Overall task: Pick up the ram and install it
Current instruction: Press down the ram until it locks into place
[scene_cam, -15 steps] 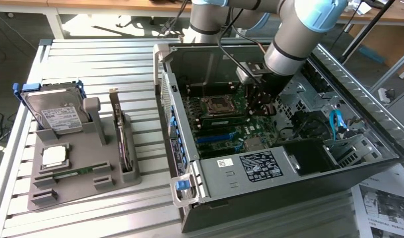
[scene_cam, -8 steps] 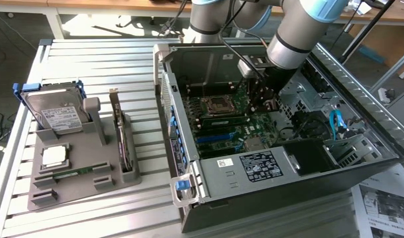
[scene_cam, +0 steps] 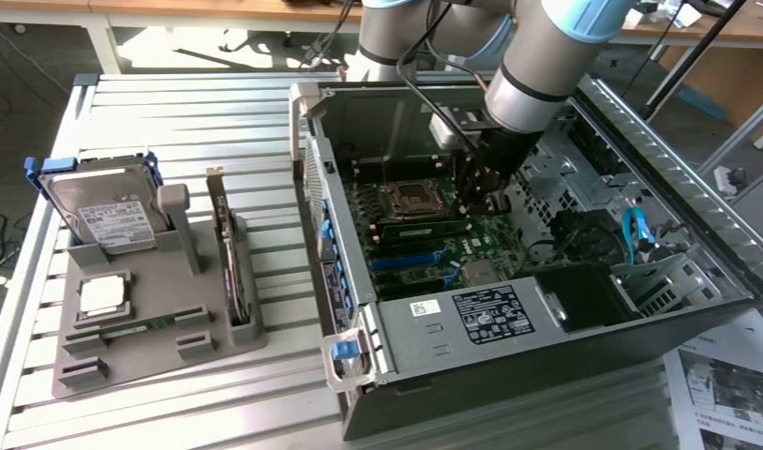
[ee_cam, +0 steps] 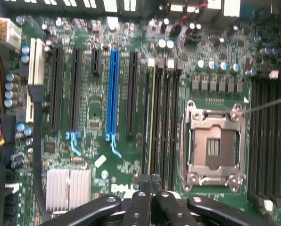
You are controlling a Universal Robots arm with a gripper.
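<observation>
One pincer [ee_cam: 152, 181] pressed together, empty, just over ram [ee_cam: 151, 117] seated in motherboard [ee_cam: 98, 117] slot.

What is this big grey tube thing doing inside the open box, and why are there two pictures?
The thick grey-and-blue tube is a robot arm. Its black gripper reaches into an open black computer case on a ribbed metal table. One picture comes from a camera off the arm, the other from a camera on its wrist, looking at the green motherboard. The gripper is pinched shut near the long black memory slots. A grey tray holds a silver hard drive, a square silver chip and a thin green ram stick.
</observation>
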